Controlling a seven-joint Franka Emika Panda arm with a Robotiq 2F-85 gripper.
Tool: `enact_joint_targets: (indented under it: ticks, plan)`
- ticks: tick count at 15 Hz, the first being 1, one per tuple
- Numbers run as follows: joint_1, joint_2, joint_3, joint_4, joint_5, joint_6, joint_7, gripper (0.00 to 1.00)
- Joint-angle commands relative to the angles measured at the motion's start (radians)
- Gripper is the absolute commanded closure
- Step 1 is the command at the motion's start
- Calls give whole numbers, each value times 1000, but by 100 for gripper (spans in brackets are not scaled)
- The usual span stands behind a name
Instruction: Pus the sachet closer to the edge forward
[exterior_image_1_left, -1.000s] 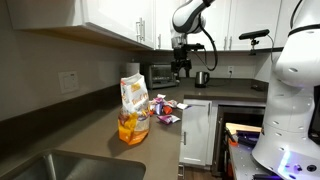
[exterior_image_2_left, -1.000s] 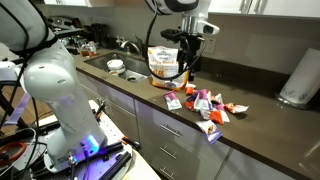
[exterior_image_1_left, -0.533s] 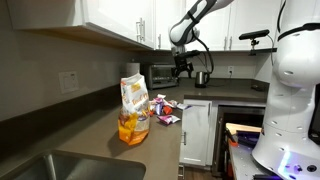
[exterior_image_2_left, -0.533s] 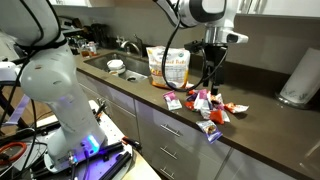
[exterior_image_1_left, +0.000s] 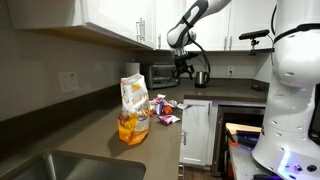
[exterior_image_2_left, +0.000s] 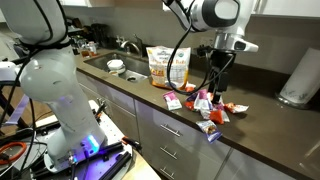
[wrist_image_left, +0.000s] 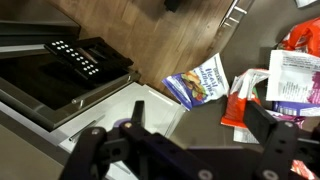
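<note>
Several small sachets (exterior_image_2_left: 204, 104) lie in a loose heap on the dark countertop, and they also show in an exterior view (exterior_image_1_left: 165, 108). In the wrist view a blue sachet (wrist_image_left: 197, 82) lies at the counter's edge (wrist_image_left: 172, 122), with a red sachet (wrist_image_left: 238, 106) and a white and purple sachet (wrist_image_left: 293, 80) beside it. The long thin edge (exterior_image_2_left: 140, 92) runs along the counter front. My gripper (wrist_image_left: 185, 150) is open and empty. It hangs just above the heap in both exterior views (exterior_image_2_left: 213, 90) (exterior_image_1_left: 183, 68).
A tall snack bag (exterior_image_2_left: 168, 66) stands further along the counter. A sink (exterior_image_2_left: 115, 66) lies beyond it, and a paper towel roll (exterior_image_2_left: 298, 80) stands at the other end. A black appliance panel (wrist_image_left: 80, 60) sits below the counter.
My gripper has moved along the counter from beside the snack bag to above the heap of sachets, and it has come lower. The sachets have not moved.
</note>
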Motion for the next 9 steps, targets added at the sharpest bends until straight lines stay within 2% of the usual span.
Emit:
enact_joint_targets:
  ticks: [1, 2, 3, 9]
  plan:
    - [5, -13, -3, -30, 4, 29, -54, 0]
    - [7, -8, -5, -32, -1, 30, -39, 0]
    - [10, 2, -11, -35, -19, 47, 50, 0]
    - [1, 49, -53, -44, -23, 87, 363, 0]
